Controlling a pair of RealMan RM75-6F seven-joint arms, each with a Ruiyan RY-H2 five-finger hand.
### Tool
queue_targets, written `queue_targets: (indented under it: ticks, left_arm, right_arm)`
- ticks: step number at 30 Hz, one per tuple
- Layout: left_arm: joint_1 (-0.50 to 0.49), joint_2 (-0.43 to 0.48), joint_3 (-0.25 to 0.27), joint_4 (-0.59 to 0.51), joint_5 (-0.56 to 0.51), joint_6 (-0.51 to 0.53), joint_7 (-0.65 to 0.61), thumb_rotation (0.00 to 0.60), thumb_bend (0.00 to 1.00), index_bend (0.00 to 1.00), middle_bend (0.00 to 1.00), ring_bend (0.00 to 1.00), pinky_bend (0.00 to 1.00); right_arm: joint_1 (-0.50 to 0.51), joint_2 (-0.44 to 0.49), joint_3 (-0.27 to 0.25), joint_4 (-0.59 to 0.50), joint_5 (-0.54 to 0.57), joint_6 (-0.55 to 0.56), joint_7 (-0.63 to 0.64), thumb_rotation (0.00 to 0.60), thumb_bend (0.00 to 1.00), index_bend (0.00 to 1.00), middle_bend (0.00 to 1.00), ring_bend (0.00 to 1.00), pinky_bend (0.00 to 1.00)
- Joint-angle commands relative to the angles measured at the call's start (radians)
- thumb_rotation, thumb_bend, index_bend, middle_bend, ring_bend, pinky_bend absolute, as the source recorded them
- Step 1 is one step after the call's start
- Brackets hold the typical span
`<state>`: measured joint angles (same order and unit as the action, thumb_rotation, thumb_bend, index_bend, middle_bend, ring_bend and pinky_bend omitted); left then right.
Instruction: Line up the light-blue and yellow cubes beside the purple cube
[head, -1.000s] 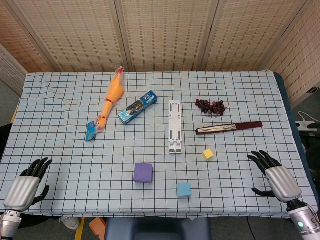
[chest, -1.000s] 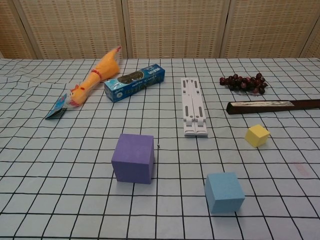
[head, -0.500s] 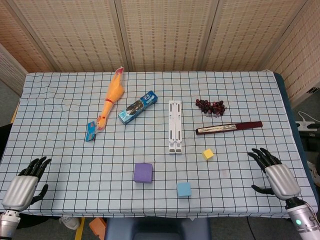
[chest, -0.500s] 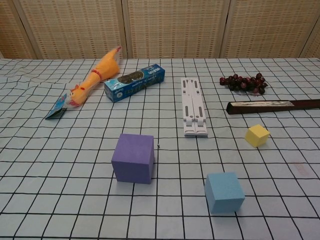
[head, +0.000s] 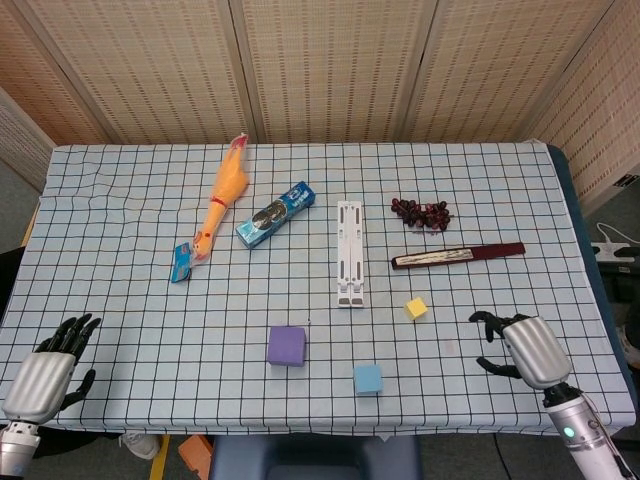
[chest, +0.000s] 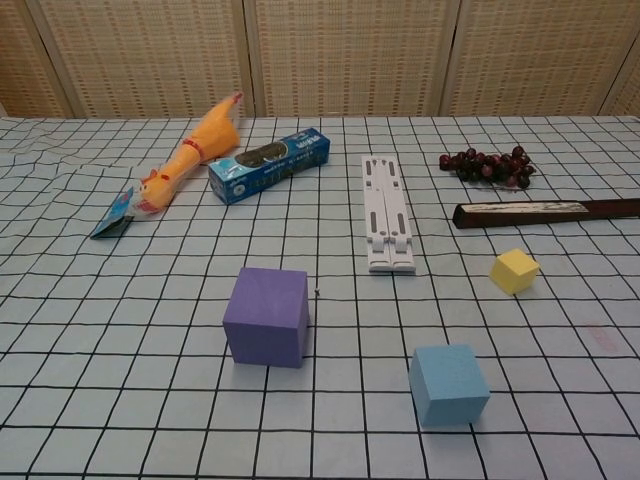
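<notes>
In the head view, the table (head: 120, 300) with its checked cloth fills most of the frame. The purple cube (head: 286, 345) sits low and a little left of centre; the light-blue cube (head: 368, 378) lies lower right of it, near but apart, and the smaller yellow cube (head: 416, 307) lies further right and higher, well apart from the purple one. The left hand (head: 45, 370) is at the lower left corner beside the table edge, fingers spread and holding nothing. The right hand (head: 522, 347) is over the lower right part of the table, right of the yellow cube, its dark fingers curled toward the left and touching none of the cubes; whether they are closed fully cannot be told. Higher up lie a rubber chicken (head: 222, 195), a blue toothpaste box (head: 276, 213), a white folding stand (head: 349, 252), a bunch of dark grapes (head: 421, 212) and a closed folding fan (head: 457, 256). In the chest view, neither hand shows. The purple cube (chest: 266, 315) stands left of centre, the light-blue cube (chest: 448, 384) at lower right of it, and the yellow cube (chest: 514, 270) at mid right, turned at an angle to the cloth's grid lines.
</notes>
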<state>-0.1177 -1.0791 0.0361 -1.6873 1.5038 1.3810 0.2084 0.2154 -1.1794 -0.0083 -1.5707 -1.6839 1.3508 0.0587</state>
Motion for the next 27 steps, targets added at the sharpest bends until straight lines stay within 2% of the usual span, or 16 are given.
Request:
queue_targets:
  ticks: [1, 7, 14, 23, 27]
  left_arm:
    - [0.0, 0.002, -0.002, -0.003, -0.008, -0.004, 0.002, 0.6, 0.44, 0.0, 0.0, 0.02, 0.28]
    - [-0.005, 0.003, -0.012, -0.01, -0.051, -0.027, 0.016, 0.6, 0.44, 0.0, 0.0, 0.02, 0.28]
    - [-0.008, 0.002, -0.014, -0.016, -0.062, -0.036, 0.035, 0.6, 0.44, 0.0, 0.0, 0.03, 0.28]
    - [-0.014, 0.0, -0.022, -0.011, -0.091, -0.052, 0.049, 0.6, 0.44, 0.0, 0.0, 0.02, 0.28]
    - [-0.017, -0.019, -0.041, 0.007, -0.123, -0.041, 0.091, 0.6, 0.44, 0.0, 0.0, 0.02, 0.28]
  right_arm:
    - [0.061, 0.036, -0.007, -0.093, 0.024, -0.116, -0.026, 0.6, 0.0, 0.35, 0.71, 0.83, 0.77]
    - [0.131, 0.082, 0.0, -0.224, 0.082, -0.254, -0.027, 0.6, 0.0, 0.27, 0.74, 0.87, 0.8]
    - [0.183, 0.112, -0.007, -0.327, 0.132, -0.359, -0.012, 0.6, 0.0, 0.24, 0.74, 0.88, 0.81]
    - [0.212, 0.095, 0.001, -0.36, 0.19, -0.407, -0.003, 0.6, 0.0, 0.27, 0.76, 0.9, 0.84]
    - [0.245, 0.073, 0.004, -0.371, 0.278, -0.486, -0.007, 0.6, 0.0, 0.28, 0.77, 0.91, 0.85]
